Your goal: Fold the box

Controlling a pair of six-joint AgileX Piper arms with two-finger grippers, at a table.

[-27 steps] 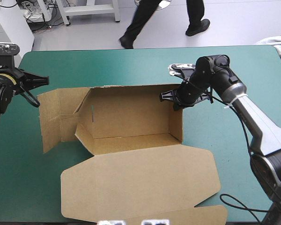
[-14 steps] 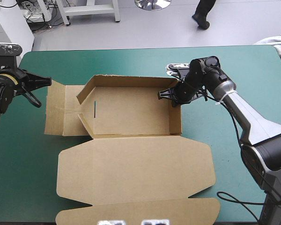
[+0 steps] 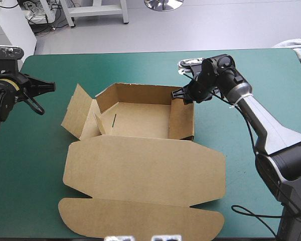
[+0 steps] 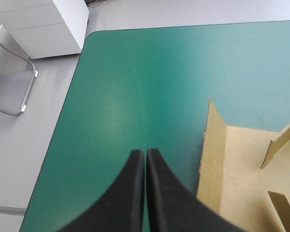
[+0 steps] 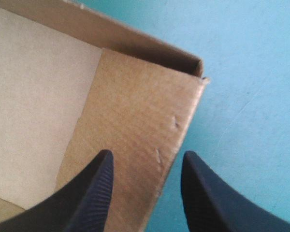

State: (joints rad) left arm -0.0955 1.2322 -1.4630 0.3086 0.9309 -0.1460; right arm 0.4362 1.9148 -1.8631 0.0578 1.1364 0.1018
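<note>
The brown box stands mid-table as an open tray, its far and right walls raised and its lid flat toward the near edge. A loose end flap leans outward on its left side. My right gripper is open at the far right corner. It straddles the right wall, one finger inside the tray and one outside. My left gripper is shut, off the box's left side, with nothing in it. In the left wrist view it points over teal-green cover, the flap beside it.
A white cloth lies at the table's far right corner. Bare teal-green cover stretches left of the lid, and more right of the box under my right arm. Beyond the table's left edge stands a white cabinet.
The box has been lowered flat onto the table and the tray has squared, with the left flap lifting off the table. My right gripper moved slightly toward the far edge. The left arm stayed put.
</note>
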